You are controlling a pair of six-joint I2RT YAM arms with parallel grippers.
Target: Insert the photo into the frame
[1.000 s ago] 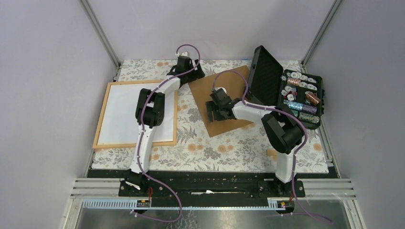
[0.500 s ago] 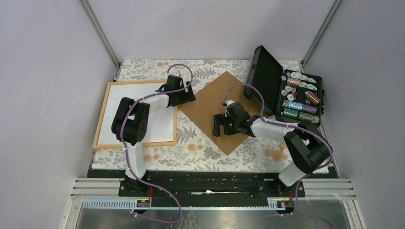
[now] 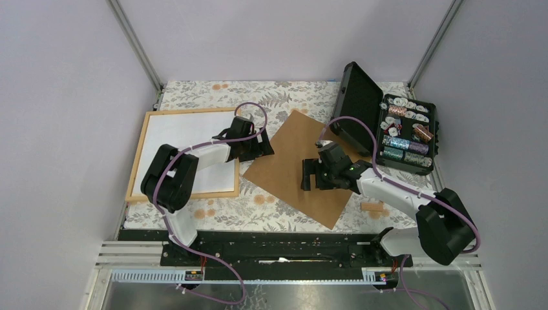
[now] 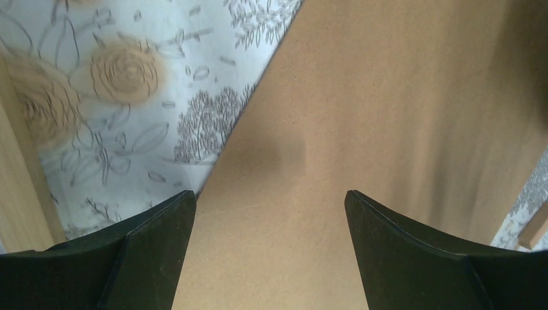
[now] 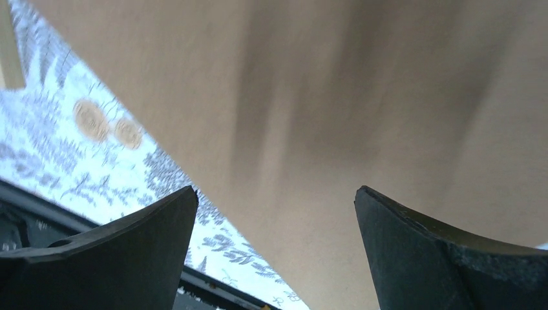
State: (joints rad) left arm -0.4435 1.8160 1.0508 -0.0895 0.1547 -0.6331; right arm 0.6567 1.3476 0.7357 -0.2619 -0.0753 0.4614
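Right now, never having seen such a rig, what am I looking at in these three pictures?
Two white-and-black robot arms are bolted side by side at the near edge. The wide picture looks down from above; the two close-ups come from wrist cameras. On the floral cloth lie a light-wood frame around a white sheet, a brown board, an open black case of small rolls and a wooden block. The left hand and right hand are open over the board, holding nothing. No photo shows.

The frame [image 3: 137, 158] is a thin, light-wood rectangle lying flat on the left side of the worktop [image 3: 284, 210], turned slightly askew. A white sheet [image 3: 174, 155] fills its opening. Part of its right side is hidden from above.
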